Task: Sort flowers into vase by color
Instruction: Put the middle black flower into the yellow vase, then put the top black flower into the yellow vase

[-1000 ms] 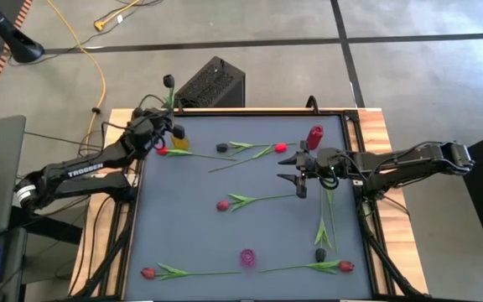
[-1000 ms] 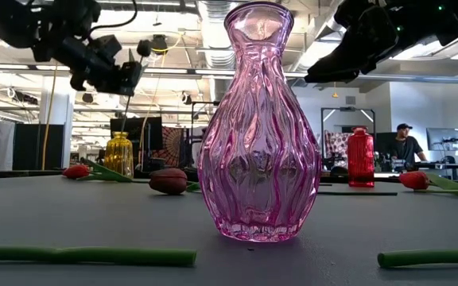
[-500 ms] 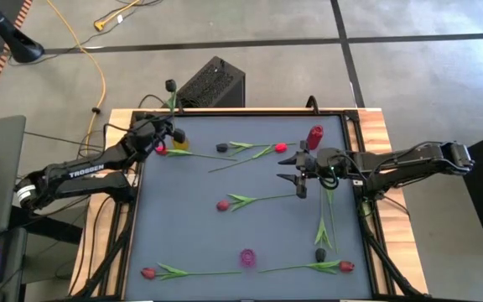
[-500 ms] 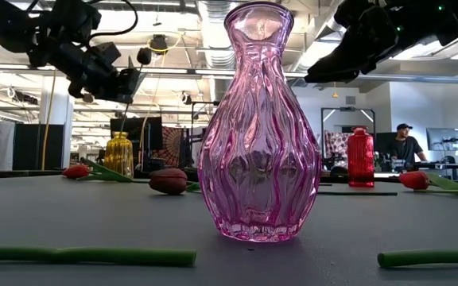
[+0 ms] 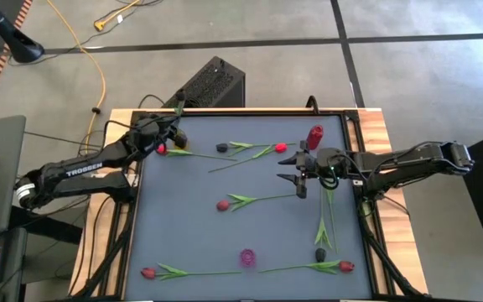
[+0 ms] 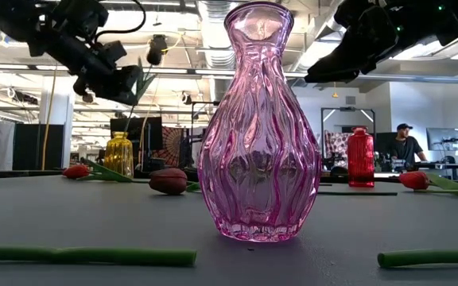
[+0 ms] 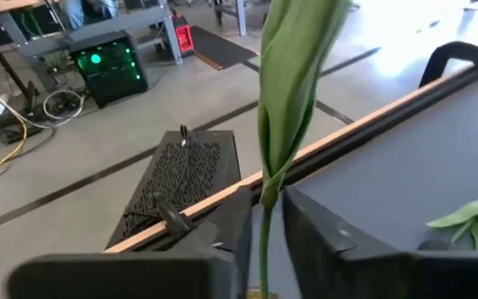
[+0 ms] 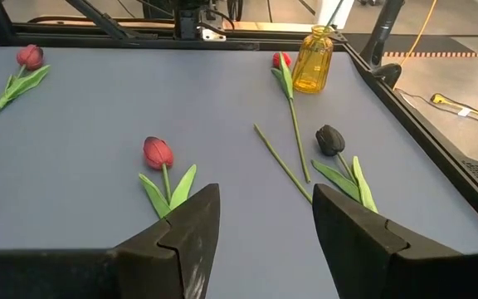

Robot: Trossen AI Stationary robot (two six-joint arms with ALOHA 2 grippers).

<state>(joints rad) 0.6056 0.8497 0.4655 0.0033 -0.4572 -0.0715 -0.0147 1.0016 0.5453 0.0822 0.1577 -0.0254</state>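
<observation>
My left gripper (image 5: 171, 134) is at the table's far left, above the yellow vase (image 6: 119, 155), and is opening around a near-black tulip (image 6: 156, 54). The tulip's stem runs down toward the vase mouth. My right gripper (image 5: 297, 174) hovers open and empty over the table's middle right, near the red vase (image 5: 314, 135). The pink vase (image 5: 247, 257) stands near the front edge. Other tulips lie flat on the mat: red ones (image 5: 163, 151) (image 5: 280, 148) (image 5: 148, 273) (image 5: 345, 266), a crimson one (image 5: 223, 204) and dark ones (image 5: 222, 148) (image 5: 320, 253). My left gripper has the tulip's thin green stem (image 7: 264, 218) loosely between its two fingers, below the long leaf (image 7: 293, 83). The fingers lie across the stem. The tulip stands nearly upright and clear of the table, head up. I cannot tell whether its lower end is inside the yellow vase.
A black box (image 5: 212, 81) stands on the floor beyond the far edge. The mat has a raised dark frame (image 5: 355, 143). A person (image 6: 405, 147) stands far off in the room. Open mat lies in the left middle between the flowers.
My left gripper has moved slightly lower, over the yellow vase, and has turned the dark tulip more upright. In the high view the tulip's head has drawn in closer to the gripper. My right gripper has kept still.
</observation>
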